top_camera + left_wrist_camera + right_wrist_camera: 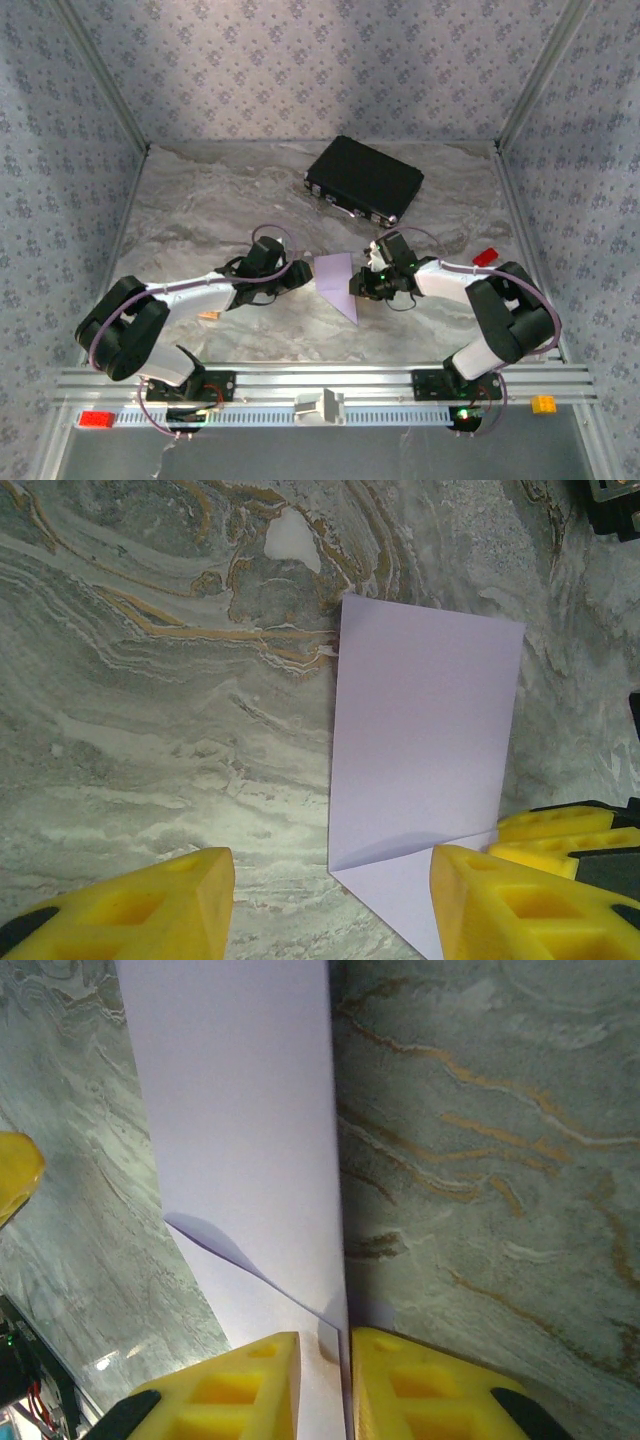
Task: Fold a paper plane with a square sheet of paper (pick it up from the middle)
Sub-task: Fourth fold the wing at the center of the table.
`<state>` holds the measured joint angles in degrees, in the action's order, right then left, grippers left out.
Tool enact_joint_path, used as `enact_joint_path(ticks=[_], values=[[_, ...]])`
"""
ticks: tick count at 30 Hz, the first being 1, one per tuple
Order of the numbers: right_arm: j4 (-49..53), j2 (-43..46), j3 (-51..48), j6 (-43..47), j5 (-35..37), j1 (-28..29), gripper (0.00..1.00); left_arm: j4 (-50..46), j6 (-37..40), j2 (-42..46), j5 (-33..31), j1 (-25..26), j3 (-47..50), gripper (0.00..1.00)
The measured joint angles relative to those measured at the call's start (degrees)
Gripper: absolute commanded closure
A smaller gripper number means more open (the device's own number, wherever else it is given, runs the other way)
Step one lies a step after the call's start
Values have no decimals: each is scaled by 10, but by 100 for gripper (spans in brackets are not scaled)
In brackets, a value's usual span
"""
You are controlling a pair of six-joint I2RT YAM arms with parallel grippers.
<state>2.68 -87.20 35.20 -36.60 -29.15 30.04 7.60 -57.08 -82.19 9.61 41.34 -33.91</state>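
Note:
The square sheet of paper (335,280), pale lilac, lies partly folded on the marble table between my two grippers. One flap (420,740) stands raised off a diagonal crease, over a pointed lower layer. My left gripper (298,277) is open at the sheet's left edge (330,880); its right finger reaches over the paper. My right gripper (357,285) is at the sheet's right side. In the right wrist view its jaws (325,1345) stand narrowly open around the raised flap's edge (240,1140), which lies against the right finger with a slim gap at the left one.
A black case (364,180) lies at the back of the table. A red block (485,257) sits behind the right arm and a small tan block (210,316) under the left arm. Patterned walls close in three sides.

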Motion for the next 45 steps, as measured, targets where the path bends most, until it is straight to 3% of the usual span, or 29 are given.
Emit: enact_joint_path(ticks=[30, 37, 45], values=[[34, 22, 11, 15, 15, 12, 77, 1, -6, -16, 2, 0, 0, 46], [41, 22, 13, 15, 24, 14, 76, 7, -3, -25, 22, -1, -5, 54], [40, 22, 13, 15, 24, 14, 76, 13, 20, -106, 65, -1, -87, 63]])
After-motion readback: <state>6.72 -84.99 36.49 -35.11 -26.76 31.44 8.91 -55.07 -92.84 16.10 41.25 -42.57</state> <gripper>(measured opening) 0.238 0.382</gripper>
